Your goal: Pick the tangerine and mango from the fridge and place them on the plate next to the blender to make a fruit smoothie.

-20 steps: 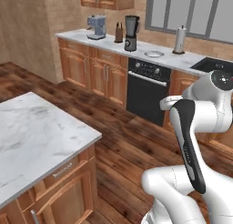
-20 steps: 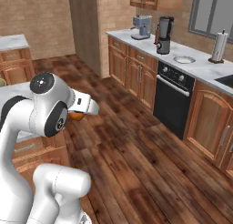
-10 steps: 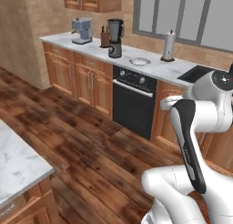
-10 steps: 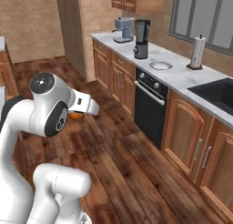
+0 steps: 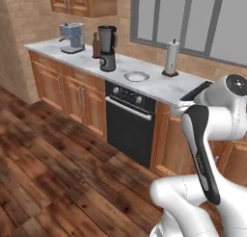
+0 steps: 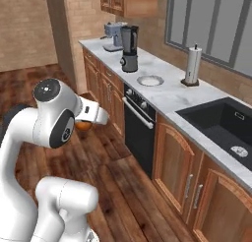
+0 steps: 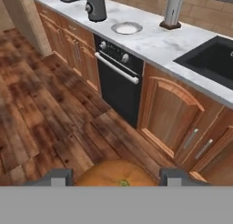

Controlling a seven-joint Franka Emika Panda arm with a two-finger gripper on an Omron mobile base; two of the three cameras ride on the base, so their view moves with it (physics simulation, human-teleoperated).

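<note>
Between the end effector (image 7: 113, 176) fingertips sits the gripped tangerine (image 7: 114, 173) (right base view shows merely an orange sliver).

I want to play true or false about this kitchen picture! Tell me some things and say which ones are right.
1. The pincer holds the orange tangerine between its fingers. True.
2. The plate has a mango on it. False: the plate is bare.
3. The blender stands on the counter between the blue coffee machine and the plate. True.
4. The paper towel roll lies on its side in the sink. False: it stands upright on the counter, beside the sink.
5. The black oven door hangs open. False: it is closed, under the counter below the plate.
</note>
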